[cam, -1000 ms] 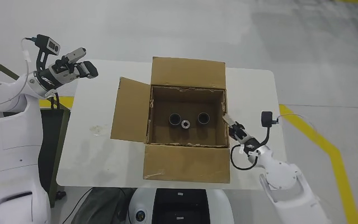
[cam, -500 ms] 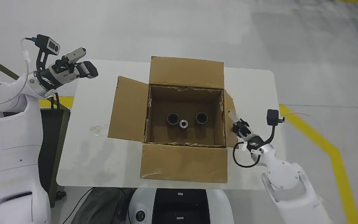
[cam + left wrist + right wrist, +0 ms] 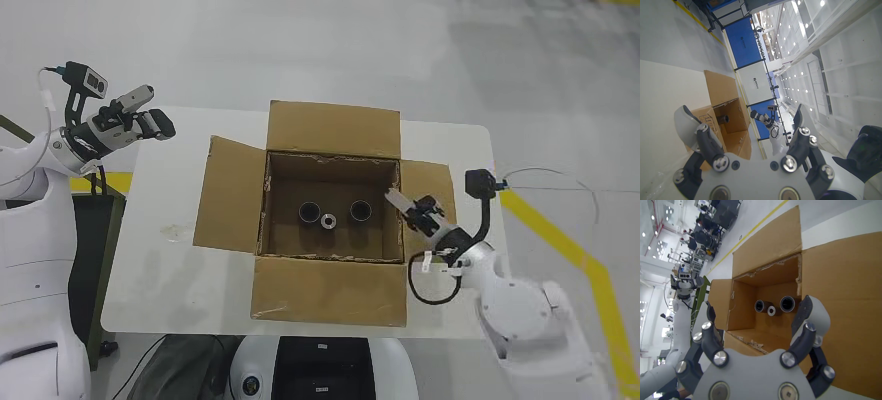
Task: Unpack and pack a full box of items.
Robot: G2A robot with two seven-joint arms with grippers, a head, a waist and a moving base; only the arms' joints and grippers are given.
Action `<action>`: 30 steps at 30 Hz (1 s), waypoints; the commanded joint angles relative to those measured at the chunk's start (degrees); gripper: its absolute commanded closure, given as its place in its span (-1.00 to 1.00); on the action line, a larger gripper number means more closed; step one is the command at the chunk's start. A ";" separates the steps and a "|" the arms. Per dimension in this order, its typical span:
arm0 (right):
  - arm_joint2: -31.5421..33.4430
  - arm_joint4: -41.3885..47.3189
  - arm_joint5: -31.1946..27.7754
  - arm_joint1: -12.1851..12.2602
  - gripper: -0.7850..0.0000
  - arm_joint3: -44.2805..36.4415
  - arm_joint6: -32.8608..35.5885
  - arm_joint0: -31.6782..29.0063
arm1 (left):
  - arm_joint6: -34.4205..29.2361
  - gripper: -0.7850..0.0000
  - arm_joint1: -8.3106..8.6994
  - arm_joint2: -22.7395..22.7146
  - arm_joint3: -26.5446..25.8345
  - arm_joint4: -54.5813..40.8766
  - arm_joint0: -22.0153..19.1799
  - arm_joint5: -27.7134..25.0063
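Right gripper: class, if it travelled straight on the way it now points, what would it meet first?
The right gripper is open and aimed into the open box; it would probably first meet the dark cylinders on its floor, though depth is unclear.

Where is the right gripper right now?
Top view: the right gripper hovers open above the right edge of the box, nearest the right-hand dark cylinder inside.

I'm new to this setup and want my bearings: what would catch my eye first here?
The open cardboard box in the middle of the white table, flaps spread out, with two dark cylinders and a small silver ring-shaped piece clustered on its floor. The right gripper hangs open over the box's right edge, while the left gripper, also open, sits by the table's far left corner.
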 commanded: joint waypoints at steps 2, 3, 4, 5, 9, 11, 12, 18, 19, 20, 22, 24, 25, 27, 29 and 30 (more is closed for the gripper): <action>-3.53 -3.56 2.34 -0.05 -1.00 0.13 5.23 3.76 | 0.00 -1.00 0.00 0.00 0.00 0.00 0.00 0.00; -4.90 -4.94 3.02 -0.07 -1.00 0.33 7.03 5.08 | 0.00 -1.00 0.00 0.00 0.00 0.00 0.00 0.00; -6.28 -6.47 3.77 -0.11 -1.00 0.58 8.71 6.42 | 0.00 -1.00 0.00 0.00 0.00 0.00 0.00 0.00; -7.61 -7.74 4.60 -0.18 -1.00 0.87 10.16 7.69 | 0.00 -1.00 0.00 0.00 0.00 0.00 0.00 0.00; -13.14 -13.63 6.85 -0.56 -1.00 2.81 15.17 12.76 | 0.00 -1.00 0.00 0.00 0.00 0.00 0.00 0.00; -15.80 -16.07 7.92 -0.86 -1.00 4.02 17.13 15.04 | 0.00 -1.00 0.00 0.00 0.00 0.00 0.00 0.00; -16.85 -17.25 8.51 -1.01 -1.00 4.77 17.85 16.14 | 0.00 -1.00 0.00 0.00 0.00 0.00 0.00 0.00; -21.53 -20.68 11.58 -2.04 -1.00 7.97 20.62 20.95 | 0.00 -1.00 0.00 0.00 0.00 0.00 0.00 0.00; -21.73 -20.78 11.70 -2.10 -1.00 8.12 20.75 21.17 | 0.00 -1.00 0.00 0.00 0.00 0.00 0.00 0.00; -21.73 -20.78 11.70 -2.10 -1.00 8.12 20.75 21.17 | 0.00 -1.00 0.00 0.00 0.00 0.00 0.00 0.00; -21.73 -20.78 11.70 -2.10 -1.00 8.12 20.75 21.17 | 0.00 -1.00 0.00 0.00 0.00 0.00 0.00 0.00; -21.73 -20.78 11.70 -2.10 -1.00 8.12 20.75 21.17 | 0.00 -1.00 0.00 0.00 0.00 0.00 0.00 0.00; -21.73 -20.78 11.70 -2.10 -1.00 8.12 20.75 21.17 | 0.00 -1.00 0.00 0.00 0.00 0.00 0.00 0.00; -21.73 -20.78 11.70 -2.10 -1.00 8.12 20.75 21.17 | 0.00 -1.00 0.00 0.00 0.00 0.00 0.00 0.00; -21.73 -20.78 11.70 -2.10 -1.00 8.12 20.75 21.17 | 0.00 -1.00 0.00 0.00 0.00 0.00 0.00 0.00; -21.73 -20.78 11.70 -2.10 -1.00 8.12 20.75 21.17 | 0.00 -1.00 0.00 0.00 0.00 0.00 0.00 0.00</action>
